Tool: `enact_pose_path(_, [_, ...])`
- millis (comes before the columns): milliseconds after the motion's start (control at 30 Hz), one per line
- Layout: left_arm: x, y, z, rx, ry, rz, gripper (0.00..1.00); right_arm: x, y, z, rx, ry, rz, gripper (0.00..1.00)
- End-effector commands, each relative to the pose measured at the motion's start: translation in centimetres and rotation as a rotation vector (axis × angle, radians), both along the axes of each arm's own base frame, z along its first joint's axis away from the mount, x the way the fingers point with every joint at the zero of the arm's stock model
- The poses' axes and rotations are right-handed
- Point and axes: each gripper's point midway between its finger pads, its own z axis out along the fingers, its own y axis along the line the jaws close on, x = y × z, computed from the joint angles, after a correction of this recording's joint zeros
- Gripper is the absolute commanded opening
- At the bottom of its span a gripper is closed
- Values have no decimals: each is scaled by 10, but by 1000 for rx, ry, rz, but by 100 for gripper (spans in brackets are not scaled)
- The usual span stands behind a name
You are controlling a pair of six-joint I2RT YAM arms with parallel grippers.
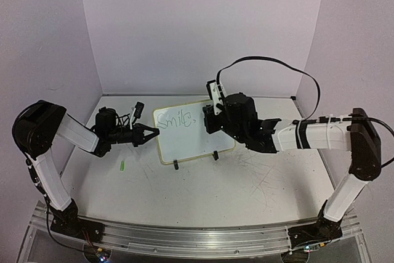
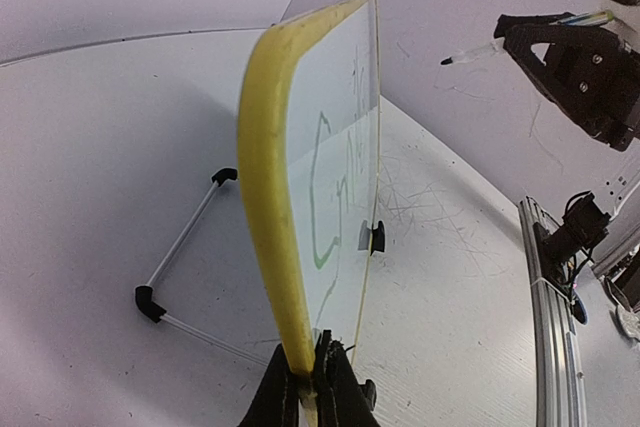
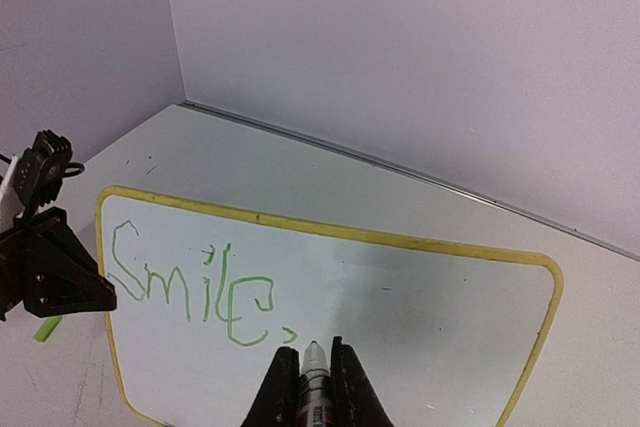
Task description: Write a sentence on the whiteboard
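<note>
Whiteboard: the whiteboard stands at the back middle of the table, leaning a little backward on its two black feet and on a wire stand behind it.
Left gripper: the left gripper is clenched on the yellow frame at the left edge of the board. We judge that it holds there so that the light board does not slide or tip when the pen presses on it.
Right gripper: the right gripper is closed tightly around a marker, whose tip points forward out of the jaws toward the white surface.
Marker tip: it is just after the last written mark. In the left wrist view the tip seems a little apart from the board, but we cannot be sure.
Sentence: of the sentence we read only "Smile," in thin green, at the upper left of the board. Most of the surface to its right and below is not written.
Progress: we judge the writing is at an early stage, with the next word to begin beside the comma.
Small green piece: a small green piece lies on the table, left of the board. It may be the pen cap, but it is too small to tell.
</note>
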Motion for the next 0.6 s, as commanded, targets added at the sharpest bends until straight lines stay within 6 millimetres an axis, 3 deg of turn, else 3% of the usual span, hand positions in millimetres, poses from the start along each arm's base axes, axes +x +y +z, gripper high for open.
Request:
enact_pose_path(0, [10,9,-29,116,-10,67,0,-1,9,-4,-5,-6,28,0])
enact_pose_path(167, [10,9,-30,119,-9,69,0,0,2,-8,-5,-1,8,0])
enact_pose_path(367, [10,9,-30,119,-9,67,0,5,13,-15,12,20,24,0])
enact_pose_path(567, [9,9,-30,118,-7,63,0,14,6,-9,40,11,-8,0])
